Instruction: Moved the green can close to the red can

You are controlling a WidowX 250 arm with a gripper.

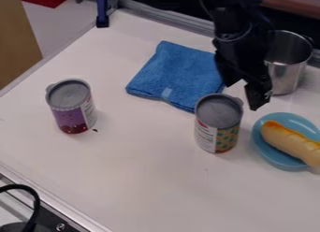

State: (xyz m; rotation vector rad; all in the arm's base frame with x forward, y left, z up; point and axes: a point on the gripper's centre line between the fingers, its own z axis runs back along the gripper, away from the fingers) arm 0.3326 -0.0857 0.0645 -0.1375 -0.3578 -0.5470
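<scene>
The black gripper [243, 90] hangs just behind and to the right of the green-patterned can [217, 125], above its top rim. Its two fingers are spread apart with nothing between them. This can stands upright right of centre, its label green and yellow with some white. Well over to the left, the other can [72, 107], with a purple and red label, is also upright. A wide stretch of white table separates the two cans.
A folded blue cloth [178, 74] lies behind the green can. At the right, a blue plate [267, 151] holds a hot dog bun [292, 143]. Behind the plate stands a metal pot [287, 69], partly covered by the arm. A raised edge runs along the back.
</scene>
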